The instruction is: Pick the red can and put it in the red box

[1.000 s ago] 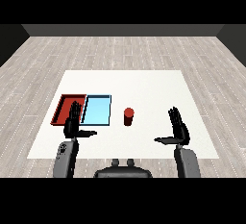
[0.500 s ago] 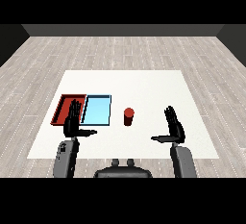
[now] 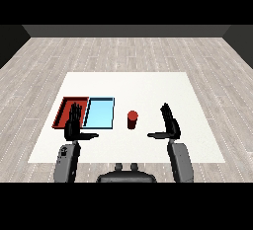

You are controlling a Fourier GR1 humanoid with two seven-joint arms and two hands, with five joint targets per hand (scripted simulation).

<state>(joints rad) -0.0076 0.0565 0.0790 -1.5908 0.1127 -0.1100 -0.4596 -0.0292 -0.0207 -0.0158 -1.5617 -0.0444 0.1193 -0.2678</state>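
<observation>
Black right robot hand (image 3: 170, 124) fingers straight, thumb out | near red can (image 3: 132, 119)

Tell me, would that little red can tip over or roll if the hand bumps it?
Probably. The red can stands upright on the white table, taller than wide, so a sideways nudge may topple it. Being round, it would likely roll afterwards.
</observation>
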